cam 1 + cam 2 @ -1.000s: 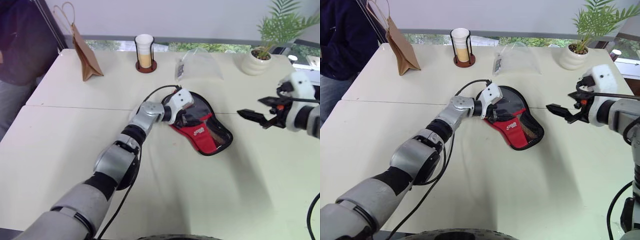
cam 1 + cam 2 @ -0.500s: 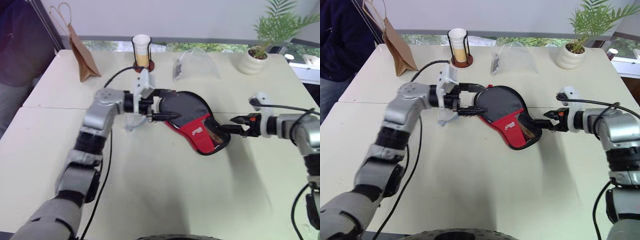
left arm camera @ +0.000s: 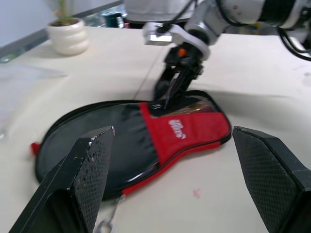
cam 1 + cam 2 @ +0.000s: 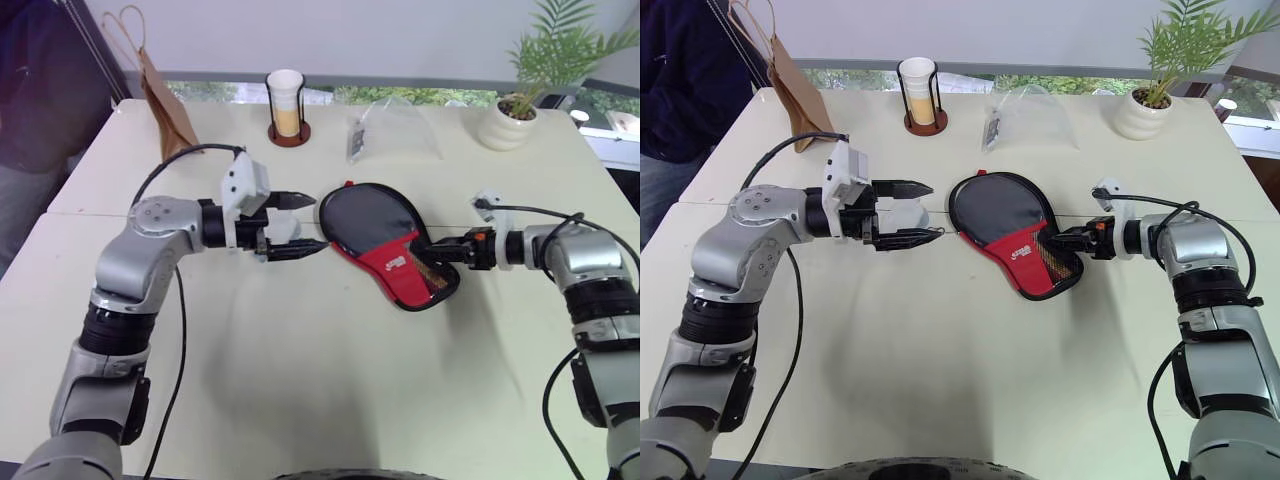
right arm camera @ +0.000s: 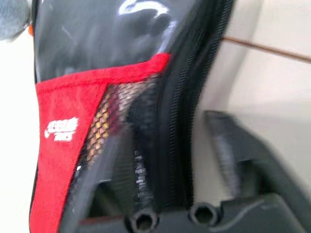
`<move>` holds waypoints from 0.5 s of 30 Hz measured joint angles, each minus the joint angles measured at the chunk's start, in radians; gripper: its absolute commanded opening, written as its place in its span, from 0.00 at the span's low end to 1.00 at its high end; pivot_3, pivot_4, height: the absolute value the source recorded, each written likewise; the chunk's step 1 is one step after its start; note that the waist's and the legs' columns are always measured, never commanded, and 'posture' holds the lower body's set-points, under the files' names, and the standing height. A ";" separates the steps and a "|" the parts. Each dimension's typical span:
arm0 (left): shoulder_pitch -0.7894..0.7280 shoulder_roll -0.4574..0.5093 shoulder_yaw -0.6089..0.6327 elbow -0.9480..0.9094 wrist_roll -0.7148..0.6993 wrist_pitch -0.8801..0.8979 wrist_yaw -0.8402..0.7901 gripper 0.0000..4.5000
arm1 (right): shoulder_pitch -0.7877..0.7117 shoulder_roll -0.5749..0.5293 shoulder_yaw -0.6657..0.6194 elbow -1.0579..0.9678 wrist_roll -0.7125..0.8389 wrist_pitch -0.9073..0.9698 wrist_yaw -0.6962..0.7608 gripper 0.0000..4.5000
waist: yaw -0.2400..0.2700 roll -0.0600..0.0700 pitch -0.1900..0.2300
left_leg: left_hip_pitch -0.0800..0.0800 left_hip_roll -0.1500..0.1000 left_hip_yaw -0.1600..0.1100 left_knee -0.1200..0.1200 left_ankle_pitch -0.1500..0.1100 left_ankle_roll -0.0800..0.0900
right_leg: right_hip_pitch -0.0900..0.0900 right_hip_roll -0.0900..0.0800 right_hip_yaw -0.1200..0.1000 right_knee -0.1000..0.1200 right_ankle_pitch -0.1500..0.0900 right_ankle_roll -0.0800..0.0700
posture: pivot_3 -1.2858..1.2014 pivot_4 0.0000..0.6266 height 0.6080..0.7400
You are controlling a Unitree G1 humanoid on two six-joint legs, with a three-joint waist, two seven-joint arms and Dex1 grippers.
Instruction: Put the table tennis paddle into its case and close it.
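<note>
A: There's the paddle-shaped black fabric zip case with the red panel [image 4: 388,240], flat on the cream table [image 4: 330,390], well this side of the white cup in its wire holder [image 4: 286,103]. The paddle itself I can't see; whether it's inside is impossible to tell.

B: And the right gripper [image 4: 1058,240]?

A: At the case's narrow end, fingers straddling the zipped edge, closing in; a firm pinch I can't confirm.

B: The left gripper [image 4: 297,224]?

A: Hanging beside the case's round end, fingers spread, empty.

B: Risk?

A: My guess: nothing pins the case, so a zip pull could drag it, or fingertips slip off the edge.
</note>
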State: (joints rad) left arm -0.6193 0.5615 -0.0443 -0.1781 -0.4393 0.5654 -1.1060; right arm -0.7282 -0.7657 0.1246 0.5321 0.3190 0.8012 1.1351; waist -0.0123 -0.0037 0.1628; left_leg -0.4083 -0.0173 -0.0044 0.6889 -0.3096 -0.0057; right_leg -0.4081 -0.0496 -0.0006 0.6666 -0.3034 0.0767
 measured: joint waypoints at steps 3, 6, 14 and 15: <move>0.009 0.011 0.010 -0.015 -0.012 0.010 0.022 0.89 | 0.009 0.008 0.000 -0.022 -0.001 0.012 0.011 0.01 | 0.001 0.000 0.000 | 0.000 0.000 0.000 0.000 0.000 0.000 | 0.000 0.000 0.000 0.000 0.000 0.000 | 0.52 0.24 1.00; 0.012 0.017 0.018 -0.020 -0.026 0.015 0.037 0.89 | 0.020 0.014 -0.013 -0.045 0.001 0.049 0.000 0.01 | 0.001 0.000 0.000 | 0.000 0.000 0.000 0.000 0.000 0.000 | 0.000 0.000 0.000 0.000 0.000 0.000 | 0.52 0.24 1.00; 0.019 0.047 0.023 -0.025 -0.042 0.017 0.047 0.89 | 0.280 0.026 -0.180 -0.460 0.143 0.383 -0.135 0.01 | 0.010 0.000 0.000 | 0.000 0.000 -0.001 0.000 0.000 0.000 | 0.000 0.000 0.000 0.000 0.000 0.000 | 0.52 0.24 1.00; 0.021 0.050 0.024 -0.027 -0.043 0.017 0.047 0.89 | 0.335 0.046 -0.231 -0.558 0.170 0.456 -0.173 0.01 | 0.013 -0.001 -0.001 | 0.000 0.000 -0.001 -0.001 0.000 0.000 | 0.000 -0.001 0.000 0.000 0.000 0.000 | 0.52 0.24 1.00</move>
State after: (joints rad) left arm -0.5984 0.6113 -0.0203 -0.2047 -0.4826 0.5822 -1.0591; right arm -0.3931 -0.7199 -0.1064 -0.0257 0.4888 1.2569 0.9621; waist 0.0007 -0.0042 0.1622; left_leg -0.4083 -0.0172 -0.0056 0.6883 -0.3097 -0.0056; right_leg -0.4076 -0.0501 -0.0007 0.6668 -0.3034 0.0767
